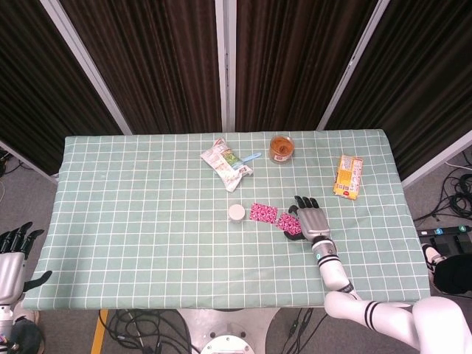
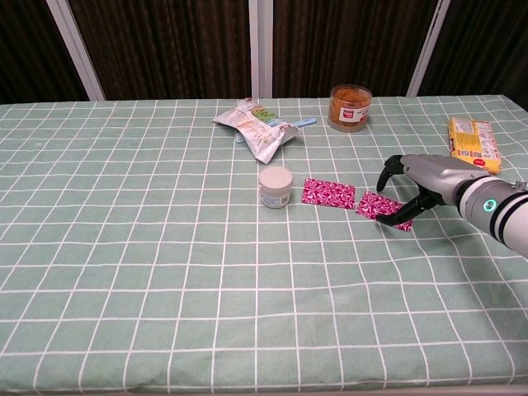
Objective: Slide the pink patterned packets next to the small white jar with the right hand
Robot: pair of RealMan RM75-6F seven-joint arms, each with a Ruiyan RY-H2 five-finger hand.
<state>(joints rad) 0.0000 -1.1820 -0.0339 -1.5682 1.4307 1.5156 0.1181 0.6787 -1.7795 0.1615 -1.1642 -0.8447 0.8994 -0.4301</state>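
Two pink patterned packets lie flat on the green checked cloth. One packet sits just right of the small white jar, a small gap between them. The second packet lies further right, partly covered by my right hand. That hand arches over the packet's right end with dark fingertips pressing down on it. My left hand hangs off the table at the far left, fingers apart, holding nothing.
A crumpled snack bag with a blue spoon lies behind the jar. An amber jar stands at the back. A yellow snack pack lies at the right edge.
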